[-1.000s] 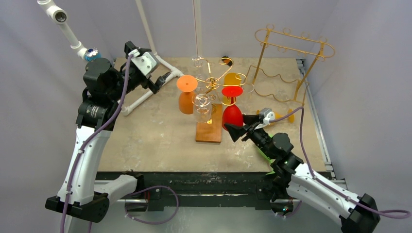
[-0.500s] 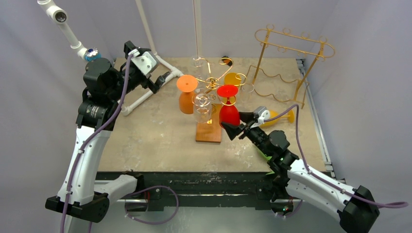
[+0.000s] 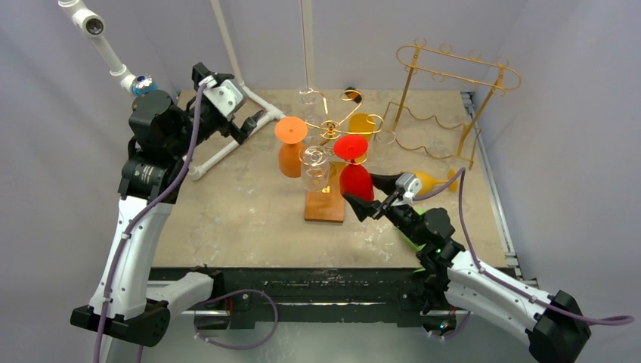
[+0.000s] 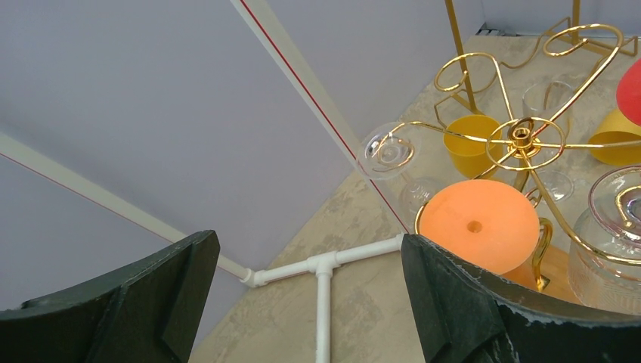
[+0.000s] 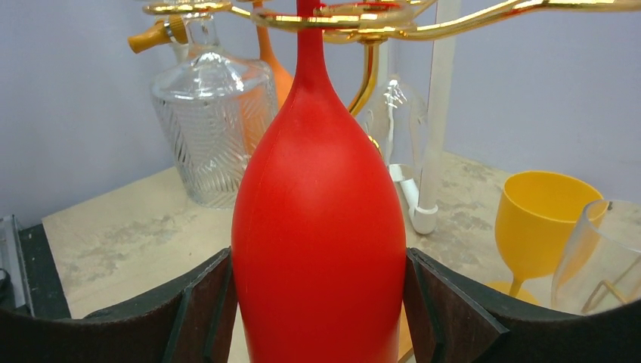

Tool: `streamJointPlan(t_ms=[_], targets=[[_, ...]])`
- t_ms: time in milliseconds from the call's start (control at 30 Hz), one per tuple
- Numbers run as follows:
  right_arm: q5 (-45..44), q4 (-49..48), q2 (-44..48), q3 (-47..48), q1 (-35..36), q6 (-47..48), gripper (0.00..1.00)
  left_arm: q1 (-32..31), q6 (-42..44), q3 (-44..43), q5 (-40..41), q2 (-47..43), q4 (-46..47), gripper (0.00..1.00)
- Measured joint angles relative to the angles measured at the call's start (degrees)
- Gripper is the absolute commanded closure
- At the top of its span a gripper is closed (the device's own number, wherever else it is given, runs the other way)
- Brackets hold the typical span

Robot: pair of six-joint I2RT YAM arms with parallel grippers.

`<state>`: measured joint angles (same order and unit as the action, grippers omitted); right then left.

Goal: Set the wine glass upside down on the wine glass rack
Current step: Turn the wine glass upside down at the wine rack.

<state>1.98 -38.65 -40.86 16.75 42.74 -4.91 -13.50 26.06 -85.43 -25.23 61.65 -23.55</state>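
The red wine glass (image 3: 355,180) hangs upside down, its round foot (image 3: 350,146) up at an arm of the gold wine glass rack (image 3: 330,128). My right gripper (image 3: 361,190) is shut on its bowl from the near right. In the right wrist view the red bowl (image 5: 317,212) fills the space between the fingers (image 5: 189,310) and its stem rises into a gold rack arm (image 5: 363,15). My left gripper (image 3: 243,125) is open and empty, raised at the far left. Its wrist view (image 4: 310,302) looks toward the rack hub (image 4: 520,136).
An orange glass (image 3: 289,147) and a clear glass (image 3: 314,170) hang on the rack, which stands on a wooden base (image 3: 325,204); a yellow glass stands upright on the table behind it. A gold bottle rack (image 3: 446,98) stands at the back right. A white pipe frame (image 3: 227,147) lies at the left.
My right gripper has carried the red glass a little left and up, its foot still at the rack's arm. The left arm has not moved.
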Motion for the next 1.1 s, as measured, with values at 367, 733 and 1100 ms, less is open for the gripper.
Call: streamJointPlan(t_ms=[367, 733, 1100], targets=[[-0.2, -9.4, -1.6, -6.2, 0.0, -1.3, 0.44, 0.0, 0.0, 0.0, 0.2, 0.0, 0.2, 0.0], [-0.9, -17.7, -2.0, -9.5, 0.0, -4.2, 0.43, 0.0, 0.0, 0.0, 0.2, 0.0, 0.2, 0.0], [-1.1, -28.3, -12.1, -9.6, 0.0, -4.5, 0.44, 0.0, 0.0, 0.0, 0.5, 0.0, 0.3, 0.0]])
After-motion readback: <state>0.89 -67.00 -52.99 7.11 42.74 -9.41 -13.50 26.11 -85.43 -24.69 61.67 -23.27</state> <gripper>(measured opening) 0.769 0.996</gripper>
